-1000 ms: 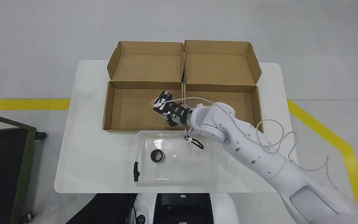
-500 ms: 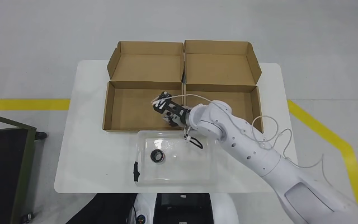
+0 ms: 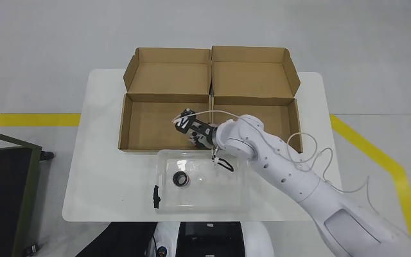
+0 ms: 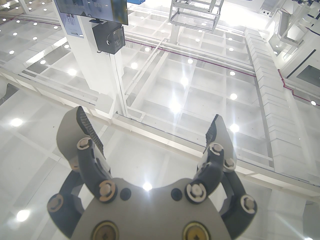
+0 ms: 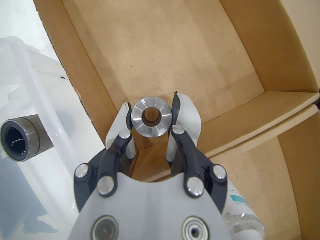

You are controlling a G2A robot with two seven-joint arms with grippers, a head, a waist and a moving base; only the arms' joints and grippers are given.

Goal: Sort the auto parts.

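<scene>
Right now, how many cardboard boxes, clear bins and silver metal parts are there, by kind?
Cardboard boxes: 2
Clear bin: 1
Silver metal parts: 2 (sleeve in the right gripper, bearing in the bin)
Total: 5

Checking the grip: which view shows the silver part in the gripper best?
The right wrist view: the silver part sits face-on between the right gripper's fingers, over a cardboard box. In the top view it is a small speck; the left wrist view faces the ceiling.

The white rounded tabletop point(image 3: 96, 180) stands on a smooth grey floor point(image 3: 64, 38). A yellow floor stripe point(image 3: 38, 119) runs beside the tabletop. The white grid ceiling point(image 4: 215, 83) carries round lights point(image 4: 184, 81).
</scene>
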